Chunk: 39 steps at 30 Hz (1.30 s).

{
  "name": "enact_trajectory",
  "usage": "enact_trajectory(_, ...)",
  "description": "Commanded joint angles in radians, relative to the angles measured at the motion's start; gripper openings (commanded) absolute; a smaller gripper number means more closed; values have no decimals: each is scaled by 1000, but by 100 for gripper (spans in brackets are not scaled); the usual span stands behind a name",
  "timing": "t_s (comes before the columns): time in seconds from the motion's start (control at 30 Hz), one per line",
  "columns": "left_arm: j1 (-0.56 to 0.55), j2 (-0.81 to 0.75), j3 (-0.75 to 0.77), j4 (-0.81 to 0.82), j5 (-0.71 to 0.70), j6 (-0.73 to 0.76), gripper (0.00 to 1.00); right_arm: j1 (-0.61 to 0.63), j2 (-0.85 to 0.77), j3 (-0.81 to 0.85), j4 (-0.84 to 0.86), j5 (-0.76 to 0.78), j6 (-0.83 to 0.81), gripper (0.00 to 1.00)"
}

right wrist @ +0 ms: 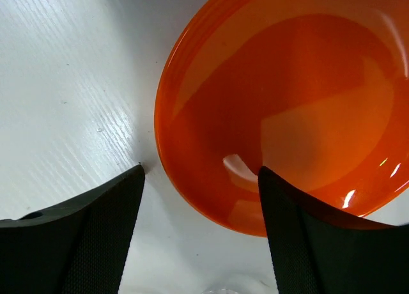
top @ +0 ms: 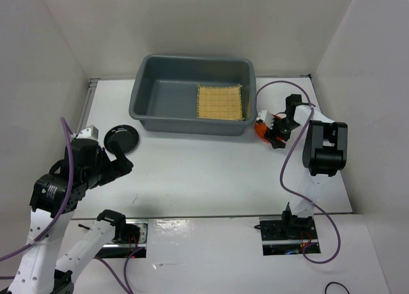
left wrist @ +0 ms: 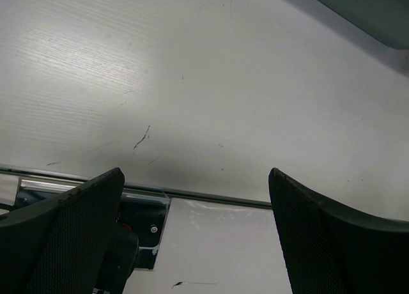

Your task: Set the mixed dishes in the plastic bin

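**Right tool [right wrist: 199,179] astride the orange plate [right wrist: 287,102]; only the mat is binned**

Black fingers [right wrist: 83,236] of the right tool fill the foreground of the right wrist view. They are spread, one over the bare desk [top: 192,172] and the other in front of the plate's near rim, so the rim sits between them and nothing is pinched yet. From above, this plate lies on the desk just beside the right end of the plastic bin [top: 185,124], outside its wall.

The woven bamboo mat [top: 220,102] lies flat on the bin's floor at the right-hand side, and it is the only dish visibly inside.

The black plate [top: 121,139] is on the desk right by the bin's front left corner, near the left tool [top: 121,163]. That tool hangs with its jaws wide apart and holds nothing; its own camera shows only bare desk between them.

The glass cup cannot be picked out with certainty. A clear glint at the bottom edge of the right wrist view may be it.

By my reckoning, one of four pieces is done. The orange plate is the step in hand, and the black plate and cup are left.
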Motion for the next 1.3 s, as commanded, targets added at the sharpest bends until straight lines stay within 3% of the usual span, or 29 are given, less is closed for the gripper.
enact_trajectory(0.0, 5, -1, -6, 1, 0, -22, 100, 16, 24, 29, -1, 6, 12, 76)
enact_trajectory(0.2, 5, -1, -15, 1, 0, -32, 100, 26, 58, 29, -34, 51, 12, 48)
enact_trajectory(0.3, 5, -1, -25, 12, 9, -32, 100, 26, 35, 8, -34, 51, 12, 17)
enact_trajectory(0.47, 5, -1, -43, 32, 9, -32, 100, 26, -62, -66, -8, 33, 12, 11)
enact_trajectory(0.57, 5, -1, -68, 53, 18, -32, 100, 26, -141, -116, 24, 23, 31, 0)
enact_trajectory(0.93, 5, -1, -98, 82, 38, -32, 100, 26, -324, -327, 295, 150, 51, 1)
enact_trajectory(1.07, 5, -19, -108, 82, 48, -32, 100, 26, -333, -339, 331, 180, 63, 31)
enact_trajectory(1.1, 5, -19, -117, 82, 48, -32, 100, 26, -324, -339, 340, 190, 72, 43)
enact_trajectory(1.27, 5, -38, -126, 82, 48, -41, 100, 36, -324, -359, 387, 215, 106, 66)
